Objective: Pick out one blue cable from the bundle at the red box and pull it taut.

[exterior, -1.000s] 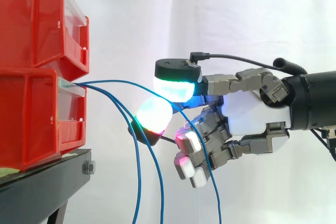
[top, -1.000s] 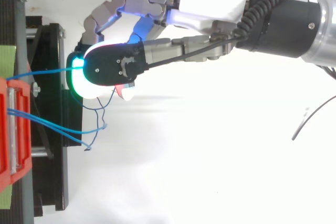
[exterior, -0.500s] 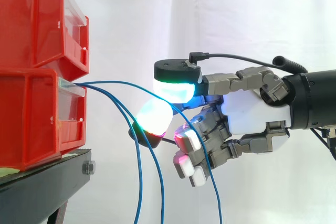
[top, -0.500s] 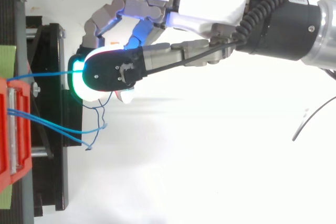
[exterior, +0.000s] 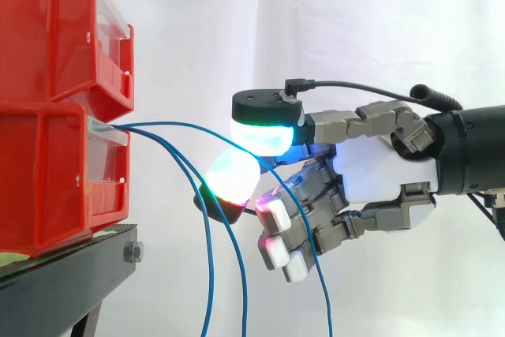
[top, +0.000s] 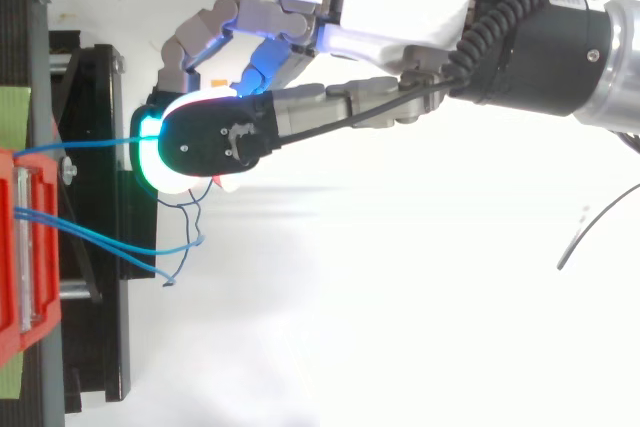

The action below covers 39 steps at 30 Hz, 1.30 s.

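The hand pinches one blue cable between its pads near the red box; next, pull back to tauten it

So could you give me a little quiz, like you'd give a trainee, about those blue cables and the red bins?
1. Pick one. The blue cables come out of which red bin?
A. the upper one
B. the lower one
C. both

2. True or false: every blue cable is stretched straight and tight.

3. Short answer: in the side view, how many blue cables hang down near the hand?

Key
1. B.
2. False. They leave the bin in curves and droop downward.
3. Three.
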### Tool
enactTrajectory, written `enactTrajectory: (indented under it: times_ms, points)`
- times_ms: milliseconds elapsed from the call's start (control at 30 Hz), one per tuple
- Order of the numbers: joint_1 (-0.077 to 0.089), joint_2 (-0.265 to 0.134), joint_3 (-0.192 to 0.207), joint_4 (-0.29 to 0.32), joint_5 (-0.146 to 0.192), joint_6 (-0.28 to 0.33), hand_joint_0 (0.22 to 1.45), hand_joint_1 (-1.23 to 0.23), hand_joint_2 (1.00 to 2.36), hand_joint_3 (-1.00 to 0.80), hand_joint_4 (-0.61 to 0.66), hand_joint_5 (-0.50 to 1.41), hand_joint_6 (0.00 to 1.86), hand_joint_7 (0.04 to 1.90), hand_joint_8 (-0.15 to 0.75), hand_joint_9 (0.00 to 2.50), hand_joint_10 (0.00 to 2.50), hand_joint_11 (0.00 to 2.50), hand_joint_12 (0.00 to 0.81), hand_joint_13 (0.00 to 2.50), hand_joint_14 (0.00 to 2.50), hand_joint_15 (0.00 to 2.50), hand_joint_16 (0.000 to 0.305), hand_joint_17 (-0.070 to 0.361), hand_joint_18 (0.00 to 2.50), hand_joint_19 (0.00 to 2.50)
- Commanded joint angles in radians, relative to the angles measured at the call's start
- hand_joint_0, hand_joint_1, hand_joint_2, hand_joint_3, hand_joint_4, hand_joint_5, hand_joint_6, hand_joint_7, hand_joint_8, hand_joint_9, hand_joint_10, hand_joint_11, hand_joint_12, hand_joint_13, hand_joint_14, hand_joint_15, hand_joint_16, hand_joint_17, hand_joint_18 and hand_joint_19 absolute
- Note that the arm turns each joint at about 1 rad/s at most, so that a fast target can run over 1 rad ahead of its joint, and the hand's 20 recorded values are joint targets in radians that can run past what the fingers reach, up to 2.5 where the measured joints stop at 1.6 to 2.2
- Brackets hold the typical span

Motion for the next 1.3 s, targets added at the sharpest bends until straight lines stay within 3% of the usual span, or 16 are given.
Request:
enactTrajectory:
  times_ms: [0,1033,1233,1267]
  points:
    - [0.000,0.000,0.000,0.000,0.000,0.000,0.57,-0.60,1.02,-0.20,0.06,-0.17,0.88,0.81,0.243,0.94,0.03,0.87,0.346,0.86,0.03,0.76,0.054,0.120,0.64,0.76]
    - [0.000,-0.001,0.000,0.000,-0.006,0.002,0.58,-0.65,1.01,-0.29,0.07,-0.19,0.92,0.75,0.239,0.90,0.03,0.89,0.339,0.84,0.03,0.76,0.053,0.120,0.63,0.75]
    - [0.000,-0.001,0.000,0.000,-0.002,0.002,0.54,-0.62,1.01,-0.40,0.08,-0.19,0.92,0.72,0.243,0.91,0.03,0.88,0.345,0.85,0.03,0.76,0.055,0.124,0.64,0.75]
    - [0.000,0.000,0.000,0.000,-0.002,0.002,0.52,-0.58,1.00,-0.48,0.08,-0.19,0.91,0.71,0.248,0.91,0.03,0.89,0.351,0.85,0.02,0.75,0.056,0.126,0.65,0.74]
